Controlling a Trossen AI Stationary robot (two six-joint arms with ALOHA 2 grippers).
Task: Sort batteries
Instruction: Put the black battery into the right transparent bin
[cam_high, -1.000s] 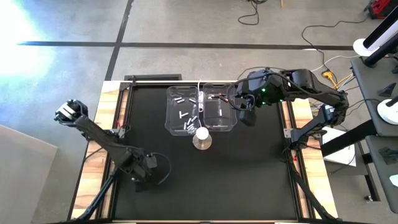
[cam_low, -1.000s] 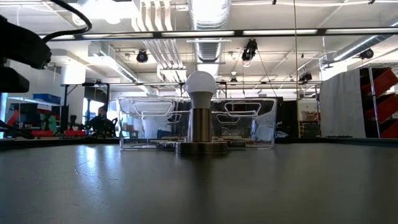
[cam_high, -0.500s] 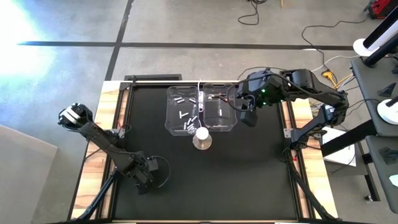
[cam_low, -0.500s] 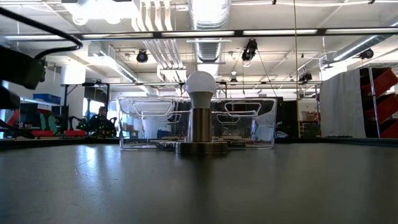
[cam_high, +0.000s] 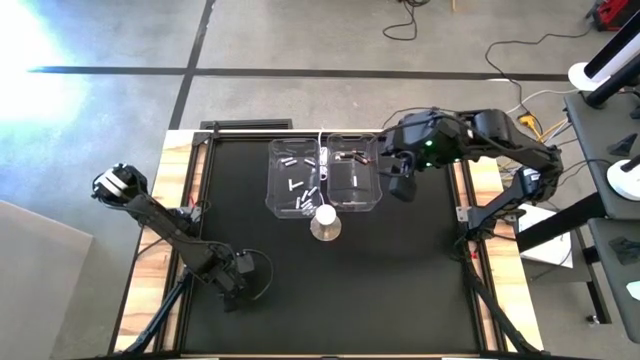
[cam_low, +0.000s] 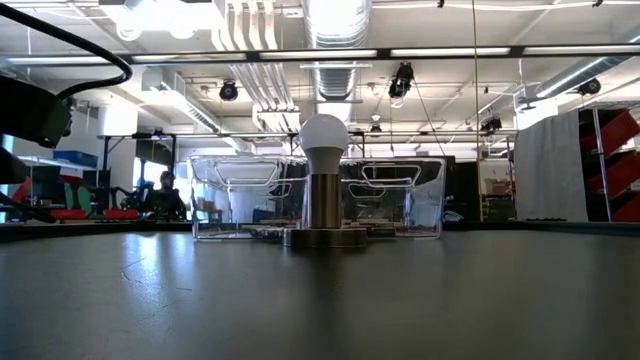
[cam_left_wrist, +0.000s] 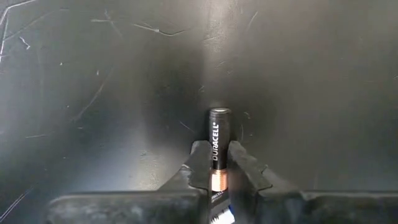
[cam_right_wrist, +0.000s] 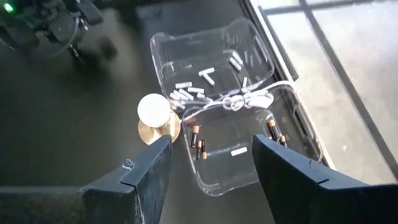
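On the bench (cam_high: 400, 280), by label:

Left hand (cam_left_wrist: 211, 167): low over the near left part of the black mat, well apart from the bins; its fingers (cam_left_wrist: 198, 163) are closed on a dark cell (cam_left_wrist: 216, 146) that stands out forward between them, copper band near the fingers.

Right hand (cam_right_wrist: 211, 167): above the right edge of the right bin (cam_high: 354, 176), fingers (cam_right_wrist: 149, 168) spread apart with nothing between them.

Left bin (cam_high: 296, 177): clear plastic, touching the right bin side by side at the far middle of the mat; it holds silvery cells (cam_high: 293, 185), several heaped toward its near right corner.

Right bin, contents: a few dark cells (cam_right_wrist: 195, 138) with copper ends, three near the bulb side and two at the far wall (cam_right_wrist: 272, 132), and one pale cell lying flat in the middle.

White cable (cam_right_wrist: 245, 98): looped over the shared wall of the two bins.

Bulb (cam_low: 323, 137): white globe on a round brass base (cam_low: 323, 236), standing upright just in front of the bins, near where they meet.

Room: a person (cam_low: 166, 196) shows far behind the bins in the low view.
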